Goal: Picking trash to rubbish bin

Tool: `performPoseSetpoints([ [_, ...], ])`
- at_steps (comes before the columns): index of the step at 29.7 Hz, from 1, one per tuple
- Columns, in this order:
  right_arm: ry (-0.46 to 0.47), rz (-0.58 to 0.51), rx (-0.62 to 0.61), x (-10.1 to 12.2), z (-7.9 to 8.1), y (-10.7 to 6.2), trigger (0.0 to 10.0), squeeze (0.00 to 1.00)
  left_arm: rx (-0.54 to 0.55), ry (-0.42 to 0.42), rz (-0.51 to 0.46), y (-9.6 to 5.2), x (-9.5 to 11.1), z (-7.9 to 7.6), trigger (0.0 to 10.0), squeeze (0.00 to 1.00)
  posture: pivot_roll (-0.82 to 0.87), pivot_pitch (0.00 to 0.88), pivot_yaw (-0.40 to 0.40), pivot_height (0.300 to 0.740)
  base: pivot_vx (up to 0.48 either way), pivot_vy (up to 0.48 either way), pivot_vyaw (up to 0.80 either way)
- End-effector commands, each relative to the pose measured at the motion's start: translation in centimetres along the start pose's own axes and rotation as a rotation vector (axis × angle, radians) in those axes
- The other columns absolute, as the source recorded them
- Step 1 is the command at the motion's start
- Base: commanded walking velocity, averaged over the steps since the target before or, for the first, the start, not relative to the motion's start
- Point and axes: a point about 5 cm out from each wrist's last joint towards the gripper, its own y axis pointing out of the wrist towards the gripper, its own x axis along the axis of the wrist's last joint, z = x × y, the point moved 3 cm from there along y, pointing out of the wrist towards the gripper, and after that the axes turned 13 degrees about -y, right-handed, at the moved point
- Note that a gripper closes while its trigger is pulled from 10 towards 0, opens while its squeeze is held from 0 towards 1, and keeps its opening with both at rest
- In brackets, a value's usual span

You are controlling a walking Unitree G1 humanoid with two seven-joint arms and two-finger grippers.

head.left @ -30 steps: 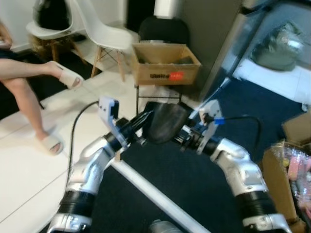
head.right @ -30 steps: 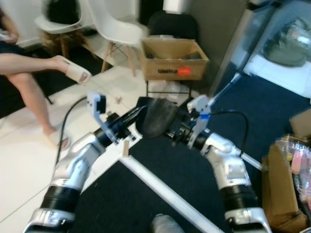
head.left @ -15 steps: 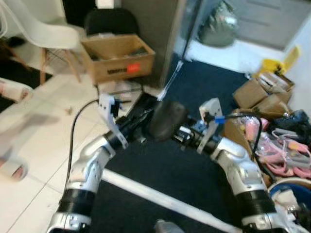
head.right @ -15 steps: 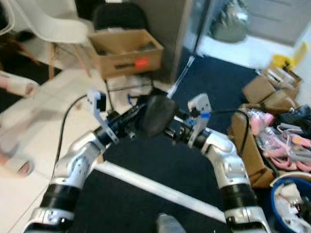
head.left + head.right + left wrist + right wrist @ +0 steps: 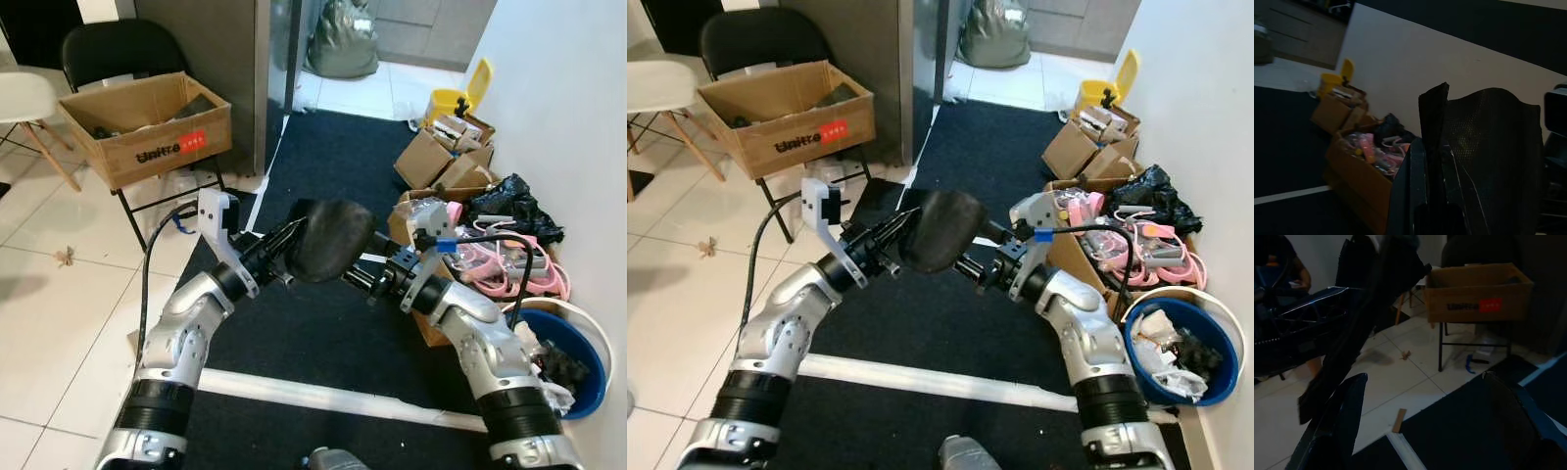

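**Left eye view: the left arm carries a black scrap toward the bin**

Raised at the centre of the frame, a stiff black scrap is held between the robot's two arms above a dark blue carpet (image 5: pixel 333 166). The left end effector (image 5: pixel 281 242) reaches in from the left and pinches the scrap's edge; in the left wrist view its fingers (image 5: pixel 1418 186) lie pressed together on an edge of the black sheet. The right end effector (image 5: pixel 364 277) meets the scrap from the right; its fingers (image 5: pixel 1347 411) show spread in the right wrist view, with the scrap in the upper left of that frame, and they do not grip it.

At the lower right a blue rubbish bin (image 5: pixel 1141 364) stands against a white wall (image 5: pixel 558 108), already holding scraps. Just above it, an open carton of pink items (image 5: pixel 490 264) and smaller cardboard boxes (image 5: pixel 441 157) line the wall, with a yellow container (image 5: pixel 460 93) beyond them. At the upper left a cardboard box (image 5: pixel 147 127) with a red label rests on a black folding chair (image 5: pixel 108 54) over white floor tiles (image 5: pixel 59 294). A white strip (image 5: pixel 333 397) crosses the carpet at the bottom.
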Motion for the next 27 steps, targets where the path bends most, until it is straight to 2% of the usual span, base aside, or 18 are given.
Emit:
performPoseSetpoints([
  [1, -0.018, -0.007, -0.004, 0.23, -0.20, -0.07, 10.0, 0.00, 0.011, -0.020, -0.005, -0.06, -0.21, 0.18, 10.0, 0.00, -0.07, 0.000, -0.044, 0.740, 0.390, 0.000, 0.00],
  [27, -0.028, -0.011, -0.007, 0.01, -0.35, -0.11, 10.0, 0.00, 0.018, -0.026, -0.022, -0.09, -0.07, 0.44, 10.0, 0.00, -0.07, 0.000, -0.045, 0.740, 0.480, 0.000, 0.00],
])
